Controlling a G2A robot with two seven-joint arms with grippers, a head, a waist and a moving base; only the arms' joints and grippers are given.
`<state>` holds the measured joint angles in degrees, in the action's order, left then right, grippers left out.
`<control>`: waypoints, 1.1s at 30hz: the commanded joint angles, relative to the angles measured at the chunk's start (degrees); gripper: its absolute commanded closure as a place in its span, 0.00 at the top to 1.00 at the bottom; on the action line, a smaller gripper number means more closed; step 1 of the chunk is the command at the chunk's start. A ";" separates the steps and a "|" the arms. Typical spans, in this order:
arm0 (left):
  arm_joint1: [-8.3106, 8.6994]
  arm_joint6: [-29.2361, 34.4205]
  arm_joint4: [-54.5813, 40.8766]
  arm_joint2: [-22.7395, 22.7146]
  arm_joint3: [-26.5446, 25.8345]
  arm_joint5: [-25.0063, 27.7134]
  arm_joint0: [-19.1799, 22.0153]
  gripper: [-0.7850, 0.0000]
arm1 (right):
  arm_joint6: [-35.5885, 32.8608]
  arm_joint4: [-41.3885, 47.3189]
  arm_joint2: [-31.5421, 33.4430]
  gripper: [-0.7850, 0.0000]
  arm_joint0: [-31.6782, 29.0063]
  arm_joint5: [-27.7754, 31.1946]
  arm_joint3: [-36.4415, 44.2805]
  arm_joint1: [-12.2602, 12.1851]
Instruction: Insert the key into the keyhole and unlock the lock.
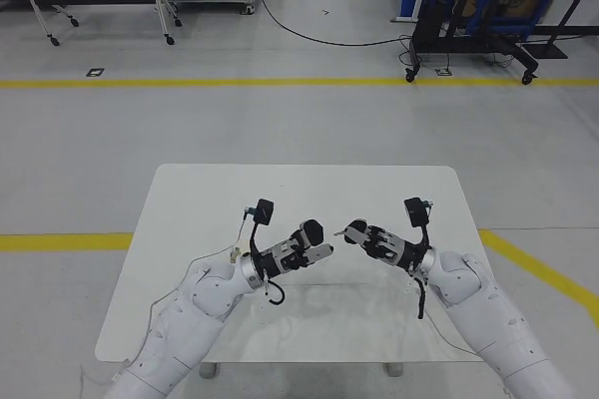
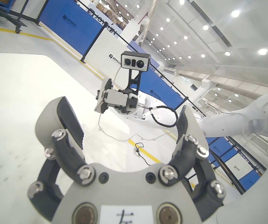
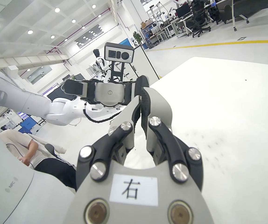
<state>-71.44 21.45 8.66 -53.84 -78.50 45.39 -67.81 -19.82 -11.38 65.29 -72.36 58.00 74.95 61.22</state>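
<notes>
From above, the white table (image 1: 230, 190) stands on a pale floor crossed by a yellow line (image 1: 280, 82). Both arms hang over the middle of the near half of the table, tips turned toward each other and close together, but apart. The left gripper (image 1: 322, 242) has its two fingers spread. The right gripper (image 1: 349, 232) has its fingers drawn together into one narrow tip. Each arm carries a small black camera on a bracket above its wrist: the left wrist camera (image 1: 263, 210) and the right wrist camera (image 1: 416, 210).

From the left wrist, the left gripper (image 2: 123, 106) is wide open, its ribbed black pads (image 2: 66, 115) far apart with nothing between them. Past the gap, the right gripper (image 2: 101, 99) faces this way over the table (image 2: 19, 82). Its pale fingers are pressed together, and the right wrist camera (image 2: 135, 61) stands on its black bracket above it.

From the right wrist, the right gripper (image 3: 141, 94) is closed, its ribbed pads (image 3: 145, 108) meeting along their length. I cannot tell whether anything thin is caught between them. Just beyond its tip the left gripper (image 3: 107, 87) is seen head-on, its fingers spread to either side of its grey body and the left wrist camera (image 3: 118, 55) above. The table (image 3: 218, 94) lies under both.
</notes>
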 commanded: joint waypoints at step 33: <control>-1.66 -4.42 4.33 2.49 3.47 -0.24 1.05 0.00 | 0.07 0.56 -3.57 0.00 1.36 0.00 -0.04 -1.84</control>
<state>-73.10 16.97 13.04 -51.32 -75.10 45.13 -66.75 -19.58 -10.69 61.86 -71.00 58.00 74.78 59.42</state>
